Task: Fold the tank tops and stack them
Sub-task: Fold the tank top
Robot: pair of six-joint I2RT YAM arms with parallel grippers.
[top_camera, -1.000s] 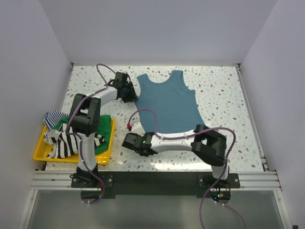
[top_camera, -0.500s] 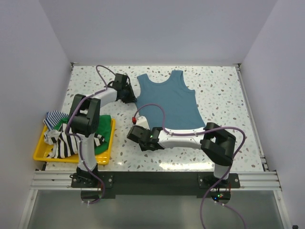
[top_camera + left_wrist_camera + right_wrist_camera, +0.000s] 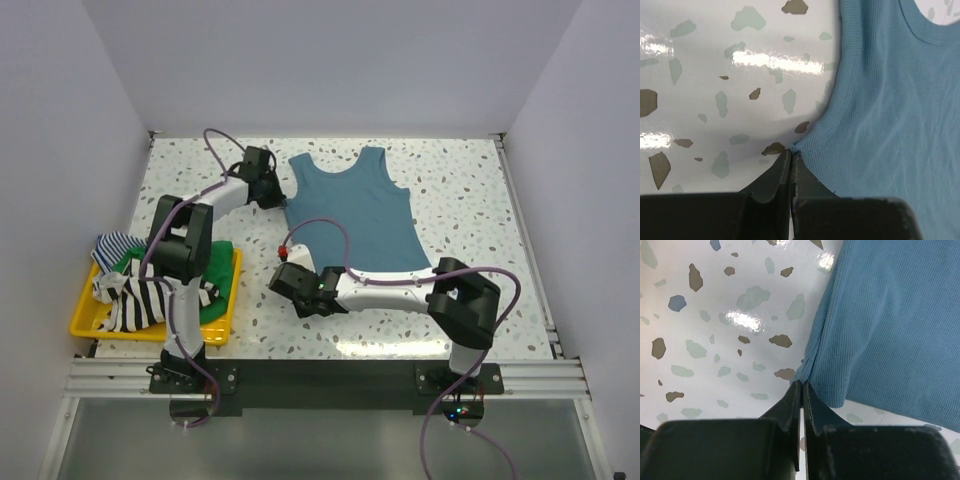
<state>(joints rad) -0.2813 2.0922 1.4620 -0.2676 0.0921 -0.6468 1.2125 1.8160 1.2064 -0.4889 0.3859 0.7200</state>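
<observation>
The teal tank top (image 3: 355,215) lies flat on the bench (image 3: 460,180), neck away from me. My left hand (image 3: 791,155) has just snapped shut on its left armhole edge. My right hand (image 3: 802,387), shut all along, pinches the near-left hem corner. With both on the same side, I judge the first fold can start.

That makes one top on the bench. Three more wait in the one yellow basket (image 3: 85,322): a black-and-white striped top (image 3: 140,300), a green top (image 3: 215,265) and a thin blue-striped top (image 3: 112,243).
</observation>
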